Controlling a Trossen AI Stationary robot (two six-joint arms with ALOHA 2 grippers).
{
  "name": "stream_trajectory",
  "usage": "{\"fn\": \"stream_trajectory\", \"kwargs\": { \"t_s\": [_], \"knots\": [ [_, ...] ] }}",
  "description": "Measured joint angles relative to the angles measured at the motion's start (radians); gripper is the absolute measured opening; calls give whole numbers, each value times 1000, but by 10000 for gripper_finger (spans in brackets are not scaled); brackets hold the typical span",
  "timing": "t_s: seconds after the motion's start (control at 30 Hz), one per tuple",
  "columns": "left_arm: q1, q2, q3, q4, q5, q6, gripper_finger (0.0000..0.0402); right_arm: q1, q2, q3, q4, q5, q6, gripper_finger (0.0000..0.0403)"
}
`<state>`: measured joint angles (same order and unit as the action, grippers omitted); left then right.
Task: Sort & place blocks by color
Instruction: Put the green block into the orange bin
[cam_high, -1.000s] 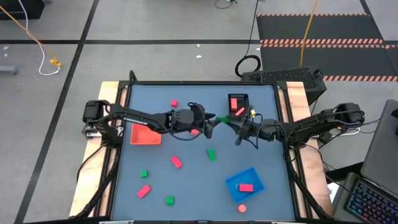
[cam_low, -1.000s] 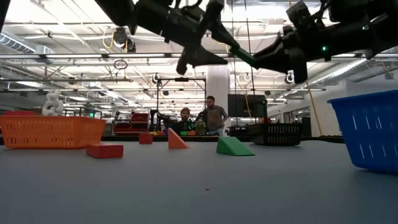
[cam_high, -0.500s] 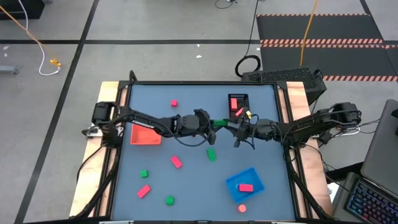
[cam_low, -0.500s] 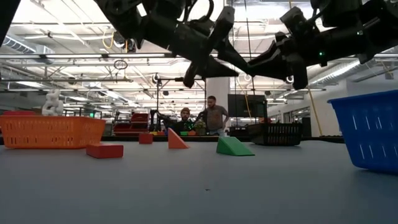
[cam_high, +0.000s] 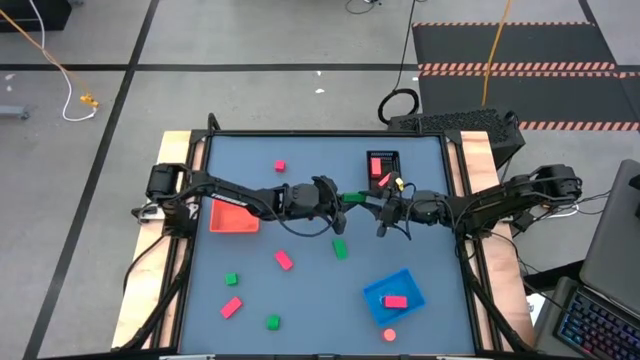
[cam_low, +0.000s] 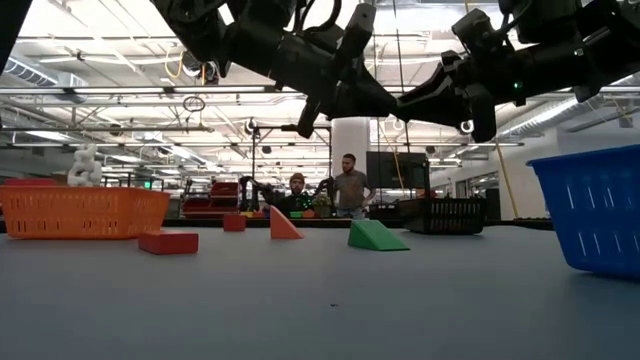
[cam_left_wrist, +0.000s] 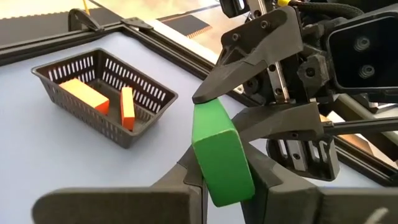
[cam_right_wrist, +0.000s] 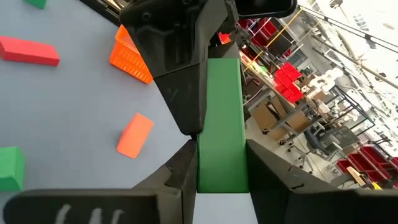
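Note:
A green block (cam_high: 352, 197) hangs in the air over the table's middle, between my two grippers. My left gripper (cam_high: 342, 197) reaches in from the table's left and is shut on one end of it. My right gripper (cam_high: 368, 199) comes from the table's right and is shut on the other end. Other blocks lie on the table: a red one (cam_high: 279, 165) at the far side, a pink one (cam_high: 284, 260), and green ones (cam_high: 340, 248) (cam_high: 231, 279) nearer. My left gripper pinches the green block's left end (cam_left_wrist: 225, 182) between its two fingers, coming level from the table's left, along the block. The block is lifted clear of the table. My right gripper pinches the block's right end (cam_right_wrist: 219, 167) between its two fingers, level from the table's right and along the block. The block bridges the two grippers in the air.
An orange-red tray (cam_high: 233, 217) lies at the left. A black tray (cam_high: 381, 167) with red blocks is at the far right. A blue tray (cam_high: 393, 295) holding a red block is at the near right. More blocks (cam_high: 231, 307) (cam_high: 272, 322) lie near the front edge.
My left gripper has moved toward the table's right, up to the green block held by my right gripper. Its fingers have shut on the block's free end. The block has stayed in the air.

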<state>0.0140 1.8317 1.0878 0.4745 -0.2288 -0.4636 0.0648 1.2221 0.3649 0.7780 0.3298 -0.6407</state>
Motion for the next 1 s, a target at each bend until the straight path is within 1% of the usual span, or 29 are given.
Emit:
{"fn": "stream_trajectory", "kwargs": {
  "t_s": [0.1, 0.23, 0.37, 0.5, 0.57, 0.63, 0.73, 0.87, 1.0],
  "knots": [
    [-1, 0, 0, 8, 10, 10, 49, 3, 0, 0, 1, 37, -1, 112],
    [0, -2, 0, 21, 8, 18, 49, 6, -1, 1, -1, 129, 1, 152],
    [1, -50, 2, 7, 5, 61, 49, 4, -1, -1, -17, 198, 16, 181],
    [3, -131, 3, -46, -8, 113, 49, 4, 1, -2, -26, 208, 27, 193],
    [3, -184, 3, -133, -31, 140, 49, 4, 0, -2, -27, 220, 27, 194],
    [-2, -227, 4, -205, -75, 153, 49, 4, 0, -2, -33, 244, 29, 195],
    [-15, -312, 2, -419, -160, 140, 49, 4, 0, -9, -32, 295, 50, 195],
    [-43, -401, 2, -709, -225, 41, 49, 3, -1, -29, -34, 352, 51, 196],
    [-83, -467, 2, -976, -277, -113, 49, 3, -2, -49, -18, 355, 47, 196]
  ]
}}
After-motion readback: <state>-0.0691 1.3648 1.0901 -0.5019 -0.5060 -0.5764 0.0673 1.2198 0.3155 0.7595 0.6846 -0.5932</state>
